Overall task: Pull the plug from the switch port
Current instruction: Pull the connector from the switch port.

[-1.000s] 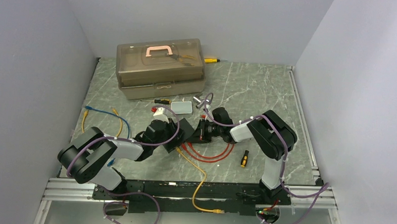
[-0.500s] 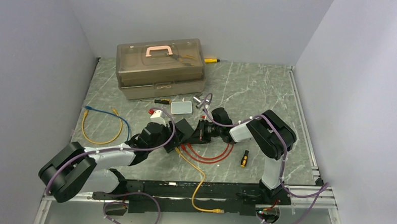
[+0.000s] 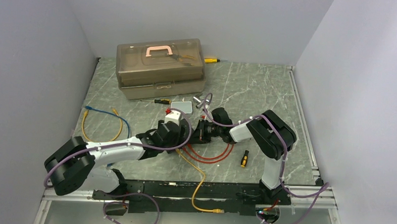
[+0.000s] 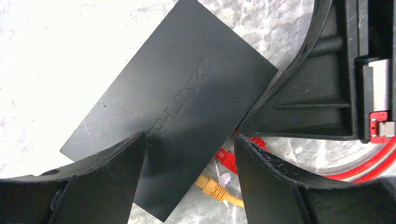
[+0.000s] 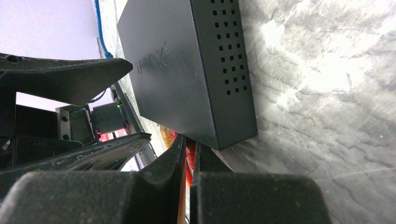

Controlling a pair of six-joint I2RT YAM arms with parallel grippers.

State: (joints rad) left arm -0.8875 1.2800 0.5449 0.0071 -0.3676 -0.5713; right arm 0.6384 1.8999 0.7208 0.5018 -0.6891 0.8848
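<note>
The switch (image 4: 177, 102) lies on the worktop (image 3: 248, 89) under the left pincer (image 4: 189, 140); the right pincer (image 5: 187, 140) is on its right, at the plug (image 5: 189, 158); tin (image 3: 184, 105) and toolbox (image 3: 160, 67) behind.

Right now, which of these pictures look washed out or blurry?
Left wrist: table washed out white, switch logo sharp. Right wrist: glare patches on the table, its own fingers blurred. Top external: even, soft light, faint shadows.

Matte-black switch (image 4: 177, 107), plugs at its edge
Flat on the table (image 4: 42, 56), logo up; a red plug (image 4: 227, 158) and a yellow plug (image 4: 211, 185) meet one long edge.
</note>
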